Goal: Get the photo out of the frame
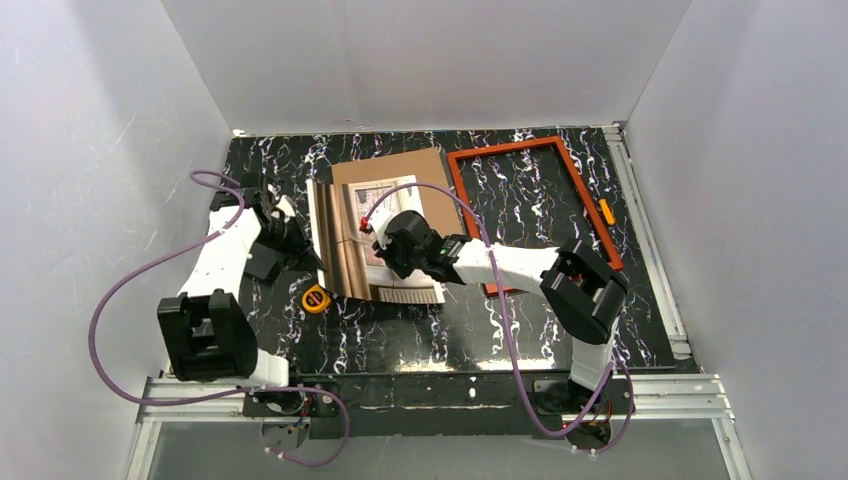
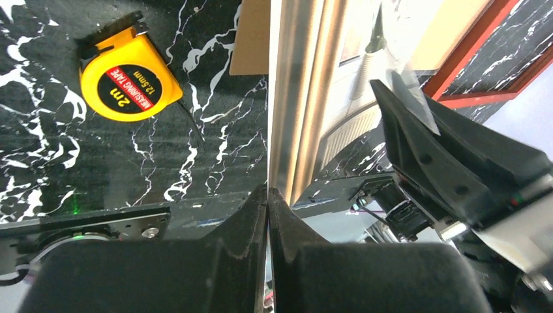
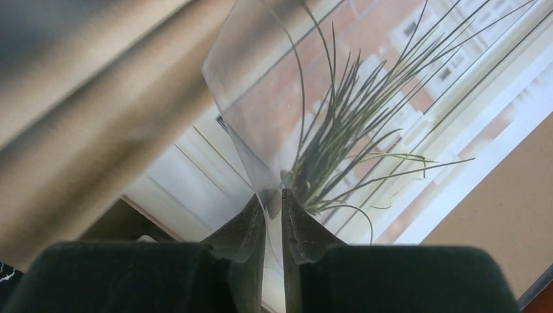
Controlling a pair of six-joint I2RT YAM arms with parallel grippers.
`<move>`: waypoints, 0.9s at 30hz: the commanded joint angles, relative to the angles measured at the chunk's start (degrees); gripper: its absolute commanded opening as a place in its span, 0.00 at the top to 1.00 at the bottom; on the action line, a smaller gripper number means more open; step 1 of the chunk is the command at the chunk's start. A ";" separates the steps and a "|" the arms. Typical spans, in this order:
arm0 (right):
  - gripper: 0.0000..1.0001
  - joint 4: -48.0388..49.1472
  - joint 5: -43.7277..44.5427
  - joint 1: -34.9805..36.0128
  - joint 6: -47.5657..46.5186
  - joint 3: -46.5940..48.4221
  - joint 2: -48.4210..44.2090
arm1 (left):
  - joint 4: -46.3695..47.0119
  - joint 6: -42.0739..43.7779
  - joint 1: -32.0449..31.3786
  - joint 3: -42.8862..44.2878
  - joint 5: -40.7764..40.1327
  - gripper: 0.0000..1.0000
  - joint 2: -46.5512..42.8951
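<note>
At the far left, my left gripper (image 2: 268, 192) is clenched on the left edge of the photo (image 1: 342, 240). A yellow tape measure (image 1: 316, 298) lies on the marble table (image 1: 540, 330), just beside the print's seven o'clock corner. The photo is out of the frame, mid-table, overlapping a brown board (image 1: 390, 168) that shows at its twelve o'clock. Over the print's middle my right gripper (image 3: 272, 199) hovers, jaws a sliver apart with a corner of a clear sheet (image 3: 261, 98) standing between them; I cannot tell whether they pinch it. The frame (image 1: 500, 149) lies flat at the photo's three o'clock, hollow, with marble showing through.
</note>
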 commanded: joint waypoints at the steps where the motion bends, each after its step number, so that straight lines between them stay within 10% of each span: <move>1: 0.75 -3.23 -2.91 0.13 0.85 1.50 -1.67 | -15.40 2.19 -0.10 5.18 -2.56 1.00 -4.27; 10: 0.41 -8.30 -3.39 0.19 12.74 -2.57 -16.20 | -25.14 2.85 -0.08 18.90 -7.54 1.00 -8.70; 19: 0.35 -10.76 -7.10 0.19 21.18 -10.10 -31.95 | -31.02 2.70 -0.08 37.28 -12.25 1.00 -10.70; 27: 0.34 -15.67 0.32 -0.06 22.93 -16.77 -41.31 | -12.65 -7.37 -0.11 37.96 -0.59 1.00 -11.55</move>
